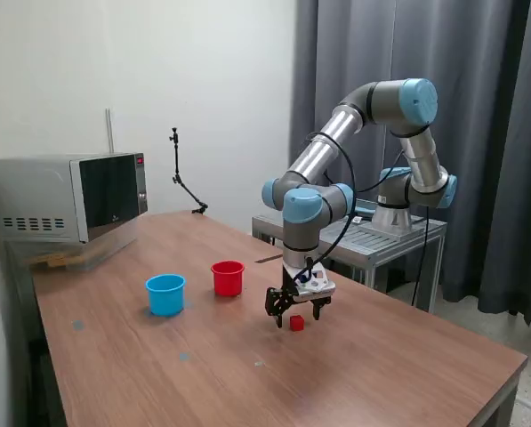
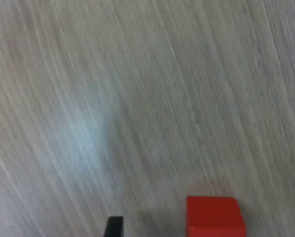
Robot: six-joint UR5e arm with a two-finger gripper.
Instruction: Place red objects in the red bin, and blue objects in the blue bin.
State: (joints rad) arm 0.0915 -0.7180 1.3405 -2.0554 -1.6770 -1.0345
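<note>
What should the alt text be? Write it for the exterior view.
A robot arm's open gripper hangs low over a small red cube on a wooden table. A red cup and a light blue cup stand nearby, with a microwave behind.

White wall (image 1: 203, 80), dark grey curtains (image 1: 496, 133), wooden table (image 1: 203, 374) with microwave (image 1: 69, 200), metal stand (image 1: 398, 236), thin black mount (image 1: 181, 178)

Matt wood-grain table (image 1: 381, 374), glossy plastic cups (image 1: 228, 277)

Wrist view blurred; red cube (image 2: 215, 216) cut by edge; tool fingertips (image 2: 113, 227) barely show.
</note>
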